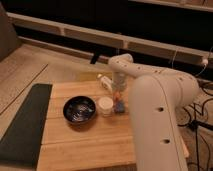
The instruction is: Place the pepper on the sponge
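The hand (119, 92) hangs just right of the white jar (105, 105), above the sponge (120, 107) lying beside that jar on the bench (90, 145); the pepper (116, 96) shows at the hand's tip, whether clenched or released I cannot tell

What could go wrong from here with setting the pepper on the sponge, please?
1. The tool hangs just above the small sponge, the pepper at its tip; the slim pepper may roll off onto the table.
2. The white jar stands right beside the sponge; the tool could knock it.
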Available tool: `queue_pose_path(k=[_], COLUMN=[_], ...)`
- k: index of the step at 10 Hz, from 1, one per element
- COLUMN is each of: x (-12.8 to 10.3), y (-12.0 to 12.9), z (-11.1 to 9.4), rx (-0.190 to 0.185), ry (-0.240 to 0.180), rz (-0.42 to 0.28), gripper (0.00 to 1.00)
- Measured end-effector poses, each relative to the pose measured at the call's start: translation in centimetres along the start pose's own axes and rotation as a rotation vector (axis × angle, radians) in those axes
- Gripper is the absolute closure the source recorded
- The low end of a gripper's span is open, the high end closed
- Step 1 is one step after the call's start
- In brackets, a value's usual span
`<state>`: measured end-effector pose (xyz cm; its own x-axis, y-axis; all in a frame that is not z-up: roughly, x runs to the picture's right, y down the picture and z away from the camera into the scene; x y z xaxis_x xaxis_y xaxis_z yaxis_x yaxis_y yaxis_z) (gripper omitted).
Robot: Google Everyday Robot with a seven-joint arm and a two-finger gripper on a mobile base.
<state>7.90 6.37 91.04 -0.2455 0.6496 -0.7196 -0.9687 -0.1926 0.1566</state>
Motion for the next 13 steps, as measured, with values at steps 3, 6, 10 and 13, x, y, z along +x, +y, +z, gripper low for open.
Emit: queue_pose_path(k=[3,6,10,13], x=[0.13,0.02,-0.17,-0.24], y=[0.41,0.47,0.74,0.96], z=[0.23,0.17,0.05,0.0], rx=[-0.003,-0.006,-0.023,-0.032], ry=[0.023,0.036,0.039,0.037], rz=[-0.021,-0.028,-0.037,-0.038], gripper=[0.78,0.44,0.2,0.2])
